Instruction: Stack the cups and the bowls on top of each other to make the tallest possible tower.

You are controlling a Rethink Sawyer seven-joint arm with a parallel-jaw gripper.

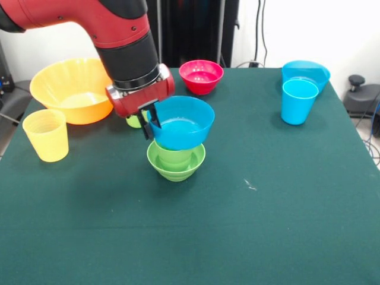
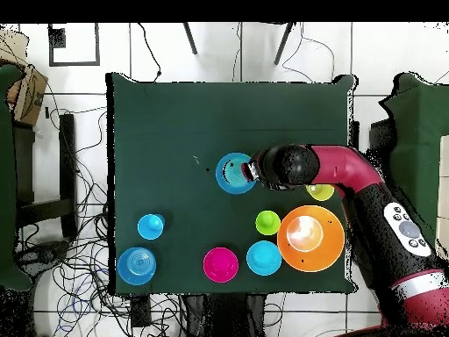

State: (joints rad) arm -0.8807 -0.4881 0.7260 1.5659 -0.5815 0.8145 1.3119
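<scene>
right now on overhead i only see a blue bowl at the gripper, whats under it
observer: The front view shows a green bowl on the table with a green cup standing in it, directly below the blue bowl.
operator: is the blue one down on the cup yet
observer: Its base meets the cup's top, but I can't tell if it is resting there. The gripper is shut on its rim.
</scene>
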